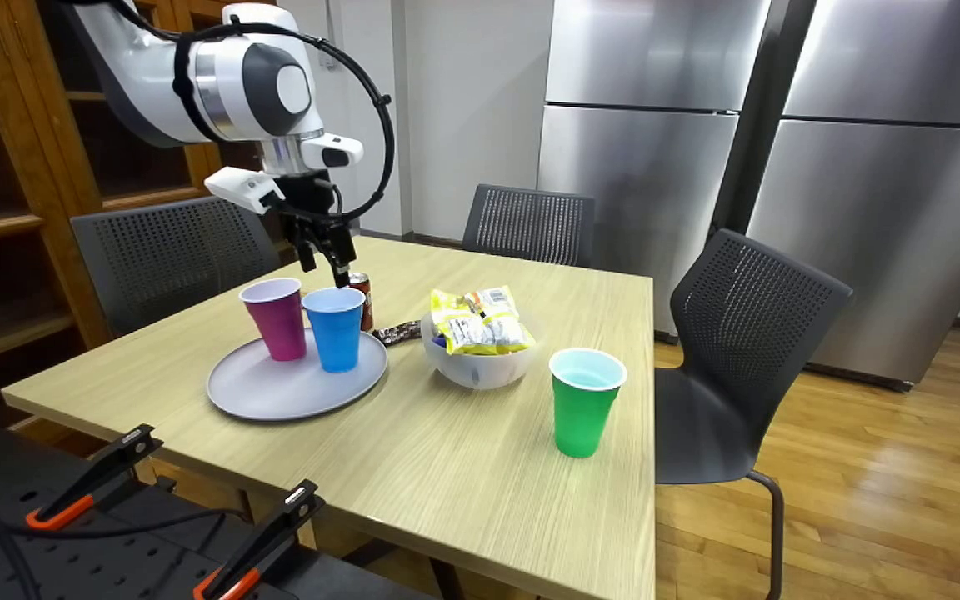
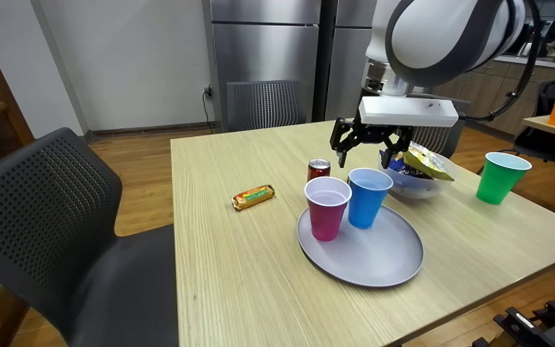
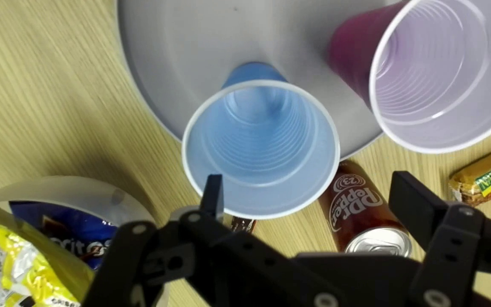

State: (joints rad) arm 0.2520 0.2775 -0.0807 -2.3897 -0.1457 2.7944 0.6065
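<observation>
My gripper (image 1: pixel 326 271) (image 2: pixel 363 163) (image 3: pixel 309 181) is open and empty, pointing down above the table near the blue cup. The blue cup (image 1: pixel 336 333) (image 2: pixel 366 205) (image 3: pixel 262 145) stands upright on a grey round plate (image 1: pixel 280 400) (image 2: pixel 378 265) (image 3: pixel 168 55). A magenta cup (image 1: pixel 280 325) (image 2: pixel 325 219) (image 3: pixel 356 55) stands beside it on the plate. A Dr Pepper can (image 1: pixel 366 304) (image 2: pixel 319 168) (image 3: pixel 356 204) stands on the table just beyond the plate. In the wrist view the can lies between the fingers' outlines, below them; the left fingertip overlaps the blue cup's rim.
A translucent bowl (image 1: pixel 480 367) (image 2: pixel 417 188) holds snack bags (image 1: pixel 484 321). A dark wrapped bar (image 1: pixel 397 333) lies by the bowl. A gold-wrapped bar (image 2: pixel 253 196) (image 3: pixel 490 177) lies on the table. A green cup (image 1: pixel 584 408) (image 2: pixel 501 178) stands near an edge. Chairs surround the table.
</observation>
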